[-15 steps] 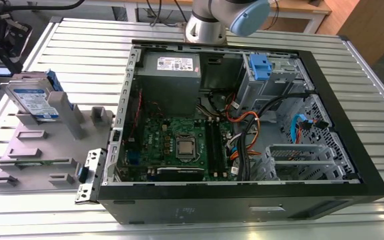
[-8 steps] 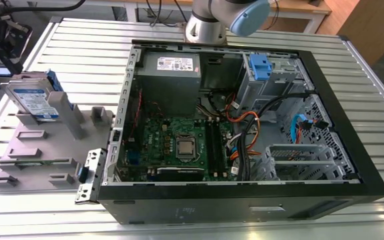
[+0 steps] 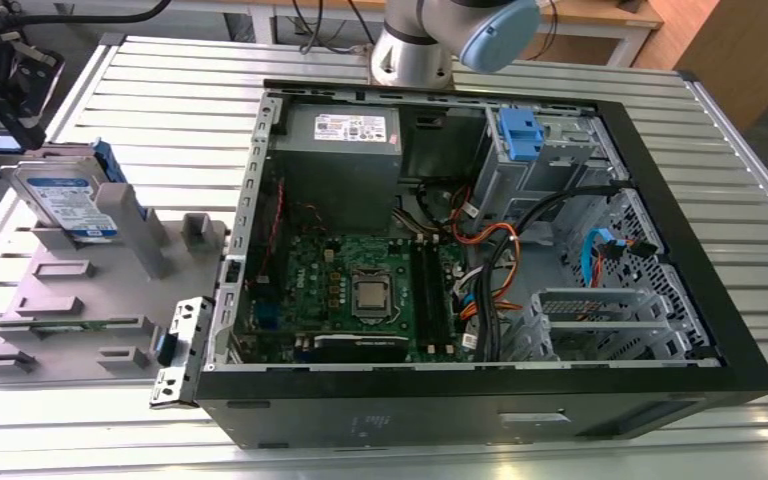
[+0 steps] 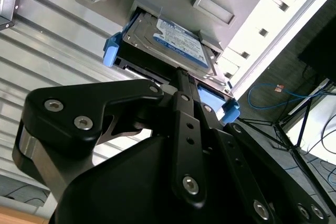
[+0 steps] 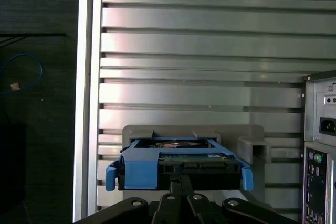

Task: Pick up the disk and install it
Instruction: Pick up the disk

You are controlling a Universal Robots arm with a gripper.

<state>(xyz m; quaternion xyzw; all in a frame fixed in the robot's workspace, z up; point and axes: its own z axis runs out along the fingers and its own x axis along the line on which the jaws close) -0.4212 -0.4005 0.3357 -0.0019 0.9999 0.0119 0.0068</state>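
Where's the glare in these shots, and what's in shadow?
First wrist view: bright glare bands across the ribbed aluminium table, floor beside it dark. Second wrist view: table edge blown white, silver blue-framed disk evenly lit. Exterior view: open black computer case partly shaded inside.

We can read no text in any of the views. The white-and-blue label (image 4: pixel 177 41) on the disk (image 3: pixel 69 205) carries print too fine for us to make out, in the exterior view and the second wrist view alike. The white sticker (image 3: pixel 351 127) on the power supply (image 3: pixel 344 152) inside the open computer case (image 3: pixel 491 400) likewise shows us only unreadable lines.
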